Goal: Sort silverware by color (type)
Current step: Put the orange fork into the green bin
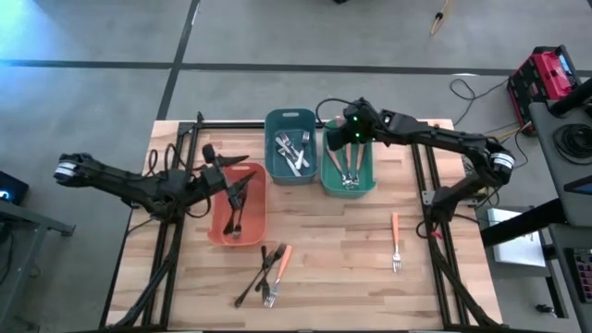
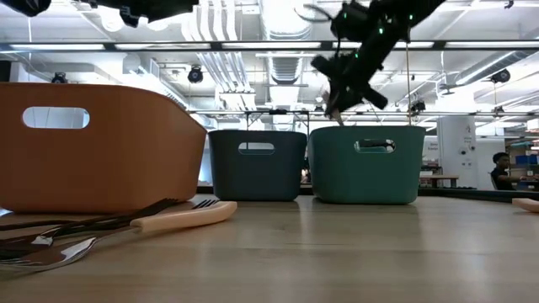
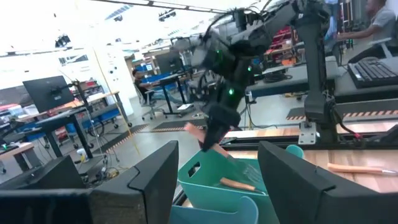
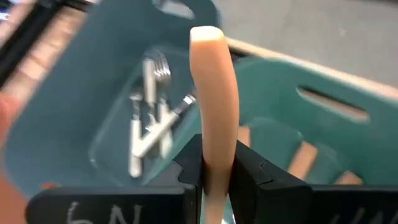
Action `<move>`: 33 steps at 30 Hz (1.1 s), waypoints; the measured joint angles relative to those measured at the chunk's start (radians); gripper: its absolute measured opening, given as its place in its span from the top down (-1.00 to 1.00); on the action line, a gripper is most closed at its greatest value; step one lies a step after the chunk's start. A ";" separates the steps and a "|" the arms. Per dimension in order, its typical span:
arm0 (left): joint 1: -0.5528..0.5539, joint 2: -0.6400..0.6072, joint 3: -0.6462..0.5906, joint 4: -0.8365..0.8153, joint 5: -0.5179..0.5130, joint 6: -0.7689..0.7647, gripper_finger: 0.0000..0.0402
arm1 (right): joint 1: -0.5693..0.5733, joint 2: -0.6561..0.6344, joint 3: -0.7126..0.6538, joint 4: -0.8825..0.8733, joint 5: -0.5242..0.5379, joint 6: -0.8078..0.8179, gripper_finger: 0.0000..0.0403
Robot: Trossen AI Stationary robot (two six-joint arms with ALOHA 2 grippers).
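Note:
My right gripper (image 1: 350, 139) hangs over the green bin (image 1: 348, 171), shut on an orange-handled piece of silverware (image 4: 214, 93). That bin holds other orange-handled pieces (image 1: 350, 166). Silver pieces (image 1: 291, 153) lie in the blue bin (image 1: 290, 118), and dark forks (image 1: 235, 217) in the salmon bin (image 1: 220, 231). My left gripper (image 1: 239, 185) stands open above the salmon bin with nothing between its fingers. A mixed pile (image 1: 266, 273) and one orange-handled fork (image 1: 395, 242) lie flat on the table. My right gripper pinches the orange handle (image 4: 215, 152) between its two fingers (image 4: 250, 173), some way back from the handle's rounded free end (image 4: 205, 34), which sticks out past the fingertips. The fingers slant downward. The piece's handle is above the green bin's rim; its metal end shows below the fingers, down inside the bin.
The three bins stand in a row across the far half of the table, salmon left, blue middle, green right. Black frame rails (image 1: 435, 213) run along both sides of the table. Bare wood lies at the table's middle and near edge.

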 joint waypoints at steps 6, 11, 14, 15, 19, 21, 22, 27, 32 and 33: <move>0.000 -0.017 -0.011 -0.002 0.000 0.022 -0.01 | -0.049 0.040 -0.063 0.006 -0.028 0.058 0.83; 0.000 -0.015 -0.014 0.000 0.000 0.029 -0.01 | -0.059 0.086 -0.084 0.001 -0.032 0.097 0.82; 0.000 -0.015 -0.014 0.005 0.000 0.029 -0.01 | -0.058 0.120 -0.078 -0.004 -0.036 0.111 0.82; 0.000 -0.015 -0.014 0.005 0.000 0.029 -0.01 | -0.058 0.134 -0.071 -0.002 -0.044 0.112 0.82; 0.000 -0.015 -0.014 0.005 0.000 0.030 -0.01 | -0.058 0.192 -0.038 -0.003 -0.079 0.113 0.82; 0.000 -0.015 -0.014 0.005 0.000 0.030 -0.01 | -0.058 0.212 -0.020 -0.005 -0.081 0.107 0.82; 0.000 -0.015 -0.014 0.005 0.000 0.030 -0.01 | -0.058 0.221 -0.010 -0.011 -0.080 0.105 0.82; 0.000 -0.016 -0.014 0.005 0.000 0.033 -0.01 | -0.058 0.247 0.025 -0.040 -0.077 0.102 0.82; 0.000 -0.016 -0.014 0.005 0.000 0.040 -0.01 | -0.057 0.259 0.033 -0.055 -0.077 0.101 0.81; 0.000 -0.016 -0.014 0.005 0.000 0.040 -0.01 | -0.057 0.260 0.033 -0.054 -0.077 0.102 0.81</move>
